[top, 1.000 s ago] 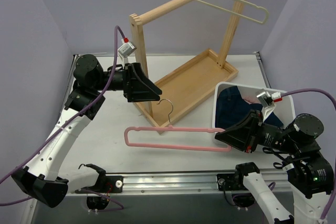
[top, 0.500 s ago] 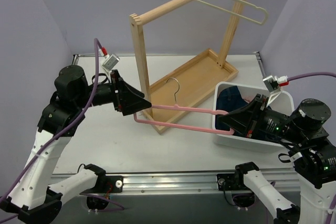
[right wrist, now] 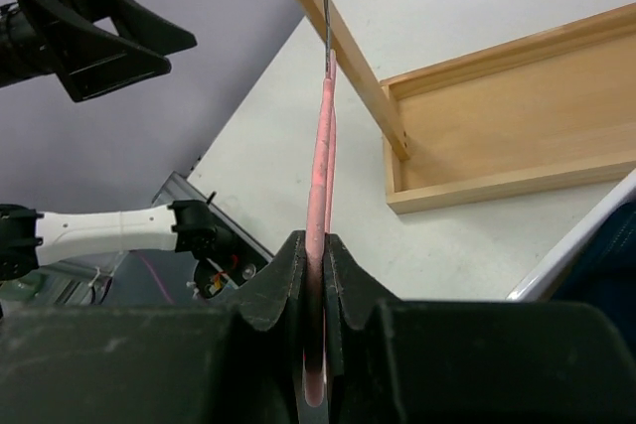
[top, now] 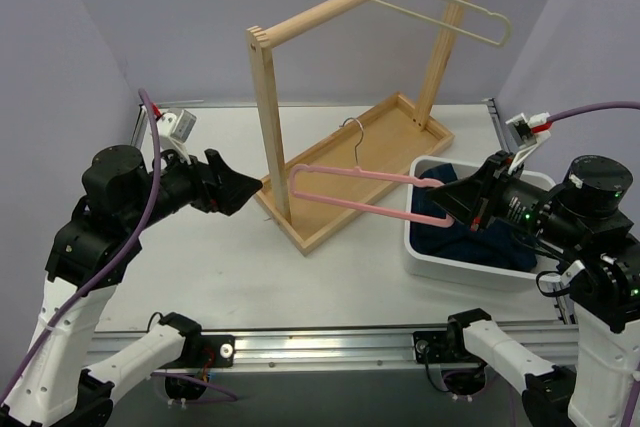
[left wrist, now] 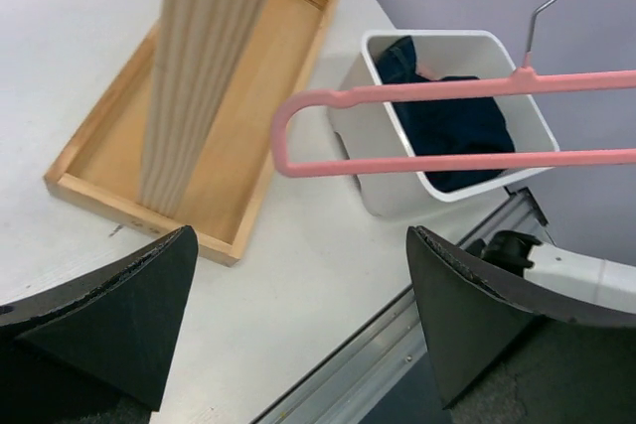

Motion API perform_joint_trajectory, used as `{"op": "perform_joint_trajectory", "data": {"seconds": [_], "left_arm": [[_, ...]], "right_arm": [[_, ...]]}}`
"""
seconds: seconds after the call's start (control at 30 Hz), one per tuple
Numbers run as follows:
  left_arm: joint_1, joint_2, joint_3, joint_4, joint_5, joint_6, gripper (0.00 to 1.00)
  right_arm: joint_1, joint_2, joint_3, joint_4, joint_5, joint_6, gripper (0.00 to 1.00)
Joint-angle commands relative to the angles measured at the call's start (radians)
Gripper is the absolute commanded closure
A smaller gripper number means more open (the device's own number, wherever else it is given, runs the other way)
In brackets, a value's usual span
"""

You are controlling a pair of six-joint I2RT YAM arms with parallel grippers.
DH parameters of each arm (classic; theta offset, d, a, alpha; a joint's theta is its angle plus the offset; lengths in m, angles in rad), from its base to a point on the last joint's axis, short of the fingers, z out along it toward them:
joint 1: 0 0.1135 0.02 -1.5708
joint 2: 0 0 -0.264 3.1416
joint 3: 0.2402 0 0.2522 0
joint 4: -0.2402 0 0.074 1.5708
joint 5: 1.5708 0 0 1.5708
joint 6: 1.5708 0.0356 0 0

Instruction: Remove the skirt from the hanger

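A: Site first.
B: White desk (top: 200,267), lavender walls (top: 60,47) closing it in. Largest item is a wooden garment rack (top: 265,117) with a tray base, two uprights and a rail across the top. Just right of the tray sits a white bin (left wrist: 437,39) with a dark blue garment (left wrist: 452,121) bunched inside.

A: And the hanger?
B: The cream hanger (top: 435,21) is slim, with a silver hook and a long bottom bar. It hangs from the rail close to the far upright, hook uppermost. Its long axis crosses the rail, far-left to near-right in the top view.

A: Arms?
B: The right claw (right wrist: 314,250) is clamped tight on one end of a pink hanger (left wrist: 447,90). That one is held in the air, roughly level over the tray, wire hook up, looped end near the front post. The left claw (left wrist: 300,245) is spread wide, gripping nothing, above the desk left of that post and apart from both hangers.
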Motion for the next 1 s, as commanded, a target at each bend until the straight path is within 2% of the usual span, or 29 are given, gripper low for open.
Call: {"op": "perform_joint_trajectory", "data": {"seconds": [0.0,0.27,0.6,0.77,0.97], "left_arm": [[0.006,-0.020,0.044,-0.022,-0.138,0.019,0.05],[0.006,-0.011,0.006,-0.007,-0.119,0.008,0.05],[0.007,-0.006,-0.039,0.042,-0.103,-0.042,0.05],[0.007,0.003,-0.047,0.053,-0.104,-0.045,0.05],[0.006,0.023,-0.047,0.062,-0.109,-0.039,0.05]], "right_arm": [[0.007,0.048,0.054,0.018,0.067,-0.039,1.00],[0.007,0.155,0.114,0.067,0.176,-0.065,1.00],[0.007,0.356,0.314,0.225,0.178,-0.034,1.00],[0.004,0.384,0.361,0.289,0.193,-0.013,1.00],[0.004,0.384,0.430,0.291,0.221,-0.004,1.00]]}}
